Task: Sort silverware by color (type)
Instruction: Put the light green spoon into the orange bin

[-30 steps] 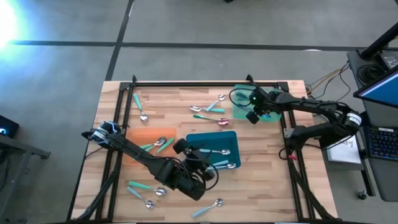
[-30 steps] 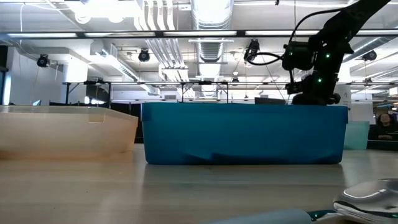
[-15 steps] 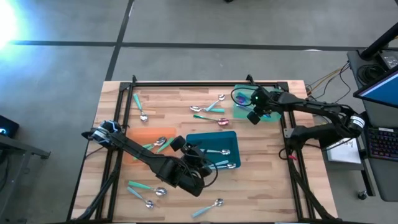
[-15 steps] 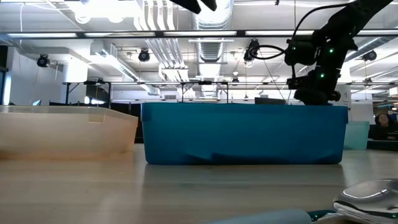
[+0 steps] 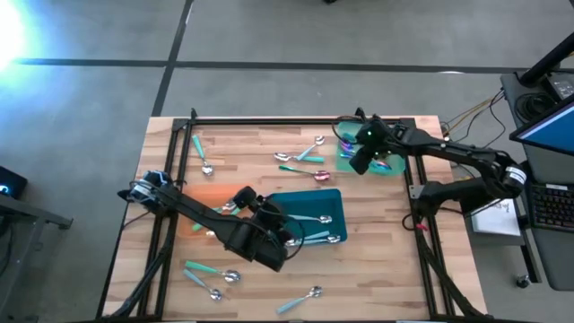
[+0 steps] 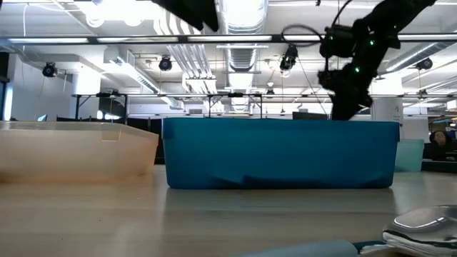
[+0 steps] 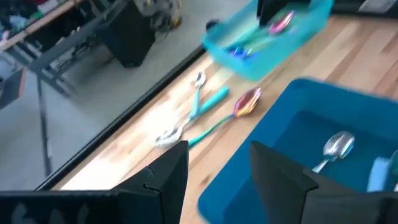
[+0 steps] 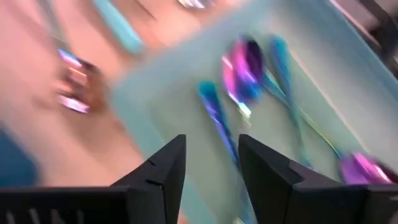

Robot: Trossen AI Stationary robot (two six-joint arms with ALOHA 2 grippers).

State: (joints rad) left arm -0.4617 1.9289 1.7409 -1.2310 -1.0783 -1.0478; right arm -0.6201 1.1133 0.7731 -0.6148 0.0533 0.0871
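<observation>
The right wrist view is smeared with blur: purple heads and blue handles of silverware (image 8: 245,71) can be made out, lying in the pale green tray (image 8: 323,81). In the low view the blue tray's (image 6: 280,152) wall hides whatever lies inside, and just a spoon bowl (image 6: 427,223) pokes in at the lower right corner. In the high view the left arm covers part of the orange tray (image 5: 208,193) at centre left.

Right gripper (image 5: 357,160) hangs over the pale green tray's (image 5: 384,167) left edge, upper right of the table (image 5: 242,152); jaws parted, nothing between them, the purple pieces sitting beyond the fingertips.

Left gripper (image 5: 272,224) hovers at the blue tray's (image 5: 334,198) left edge, centre of the frame; jaws released and bare. In its wrist view a silver spoon (image 7: 333,150) lies in the blue tray (image 7: 273,180), off beyond the gap.

Loose spoons (image 5: 300,157) are scattered at upper centre, one (image 5: 201,154) at the upper left, more (image 5: 211,277) along the lower left and one (image 5: 300,299) at bottom centre.
</observation>
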